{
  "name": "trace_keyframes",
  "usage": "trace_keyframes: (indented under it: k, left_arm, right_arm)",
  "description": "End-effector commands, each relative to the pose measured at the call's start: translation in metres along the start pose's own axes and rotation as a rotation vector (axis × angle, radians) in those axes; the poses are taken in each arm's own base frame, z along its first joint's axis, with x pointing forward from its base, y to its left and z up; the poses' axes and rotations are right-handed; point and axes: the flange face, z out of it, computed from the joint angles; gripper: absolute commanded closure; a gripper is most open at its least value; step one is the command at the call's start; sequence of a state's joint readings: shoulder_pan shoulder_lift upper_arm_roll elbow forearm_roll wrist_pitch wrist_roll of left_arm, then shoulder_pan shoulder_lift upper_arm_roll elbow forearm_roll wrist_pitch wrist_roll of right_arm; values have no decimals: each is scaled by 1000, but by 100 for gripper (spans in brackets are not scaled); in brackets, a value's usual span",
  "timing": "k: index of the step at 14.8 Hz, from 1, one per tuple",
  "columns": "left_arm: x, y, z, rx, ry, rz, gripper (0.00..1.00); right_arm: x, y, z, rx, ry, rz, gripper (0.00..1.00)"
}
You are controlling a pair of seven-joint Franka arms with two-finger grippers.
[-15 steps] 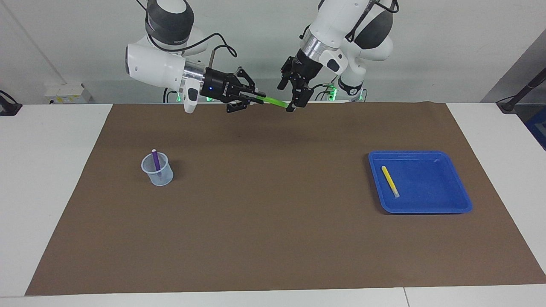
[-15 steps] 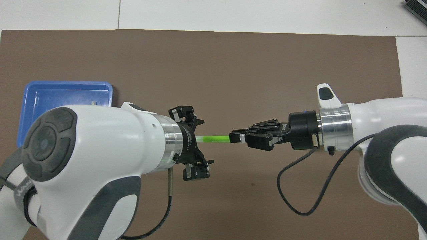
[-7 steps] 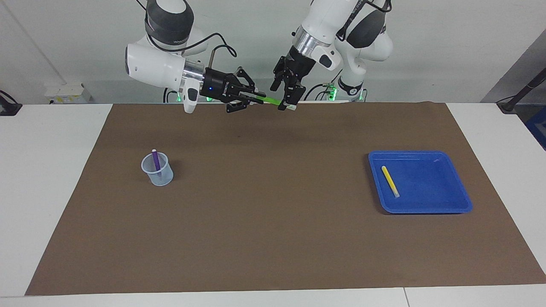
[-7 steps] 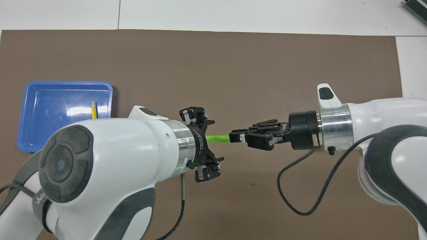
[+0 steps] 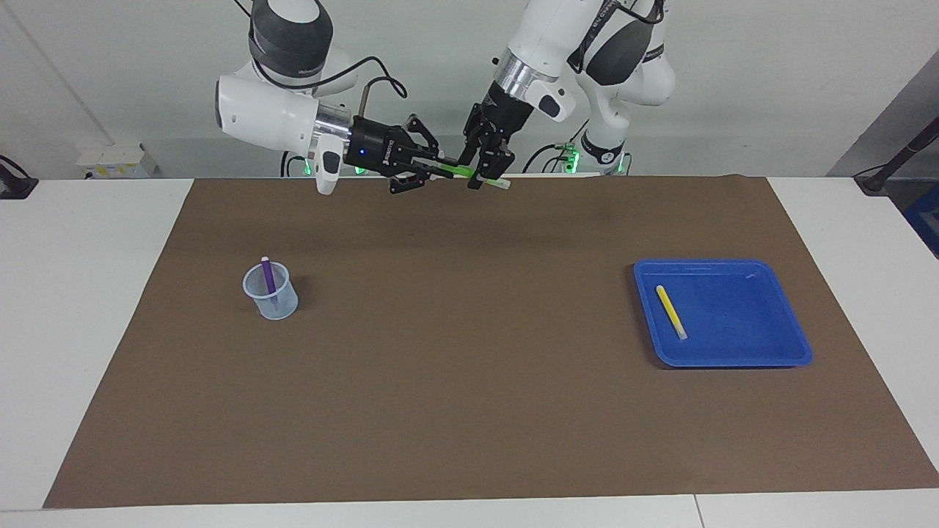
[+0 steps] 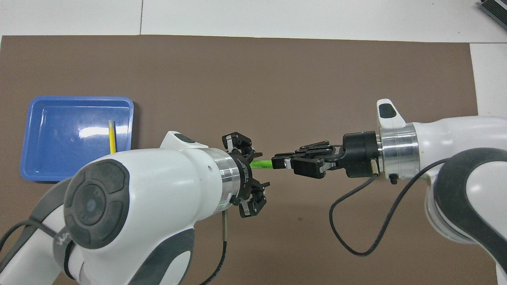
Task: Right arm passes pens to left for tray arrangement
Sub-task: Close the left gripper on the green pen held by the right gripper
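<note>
My right gripper (image 5: 439, 164) (image 6: 277, 163) is shut on one end of the green pen (image 5: 458, 171) (image 6: 261, 163) and holds it level in the air over the middle of the mat. My left gripper (image 5: 486, 170) (image 6: 246, 173) sits around the pen's other end, whose pale tip pokes out past it. The yellow pen (image 5: 671, 312) (image 6: 112, 136) lies in the blue tray (image 5: 733, 361) (image 6: 59, 158) toward the left arm's end. The purple pen (image 5: 268, 277) stands in a cup.
The translucent cup (image 5: 277, 302) stands on the brown mat (image 5: 469, 381) toward the right arm's end; in the overhead view the right arm hides it. White tabletop surrounds the mat. A black cable (image 6: 356, 221) hangs under the right wrist.
My left gripper has slid along the green pen toward the right gripper, covering more of the pen. The right arm and the pen have stayed still.
</note>
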State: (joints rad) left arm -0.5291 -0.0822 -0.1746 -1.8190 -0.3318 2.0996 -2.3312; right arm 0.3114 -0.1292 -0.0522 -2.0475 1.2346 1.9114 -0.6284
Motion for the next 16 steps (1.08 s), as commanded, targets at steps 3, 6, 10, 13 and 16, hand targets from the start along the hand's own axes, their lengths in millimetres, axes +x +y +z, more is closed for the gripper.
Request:
trace_keyframes:
  k: [3,6,10,13,16]
  left_arm:
    - [3,-5,-5,-19,9,-13,50]
    - [2,-7,-9,-19,30,3,51]
    - [-1,-8,-18,-12,36,9,51]
    - [-1,-9,-17,-34,61,29,77]
    - [-1,-10,-16,-36,65,33,100]
  right_arm:
    - [-4,-1,-1,15,34,-21,100]
    - [-4,-2,-2,15,38,-22,100]
    - [-4,-1,-2,13,38,-25,100]
    - [-4,-2,-2,13,37,-30,100]
    - [-4,-2,-2,14,38,-31,100]
